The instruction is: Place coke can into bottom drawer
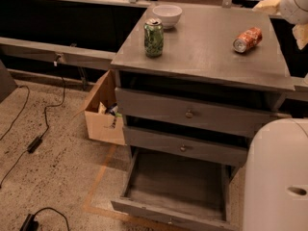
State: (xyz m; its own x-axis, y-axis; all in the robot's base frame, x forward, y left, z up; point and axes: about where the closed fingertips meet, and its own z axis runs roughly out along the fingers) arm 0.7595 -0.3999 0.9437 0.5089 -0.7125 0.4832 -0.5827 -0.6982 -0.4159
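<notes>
The coke can [246, 39] lies on its side on the right part of the grey cabinet top [207, 57]. The bottom drawer [179, 183] is pulled out wide and its tray holds nothing. The two upper drawers with small knobs are partly open. My gripper is in view. A large white arm part [276, 177] shows at the lower right, in front of the drawer's right side, and the gripper shows at the top right corner, beyond the coke can.
A green can [154, 37] stands upright on the cabinet top at the left, with a white bowl [167, 14] behind it. A cardboard box [103, 121] sits on the floor left of the cabinet. Cables and a power brick [33, 143] lie on the floor at the left.
</notes>
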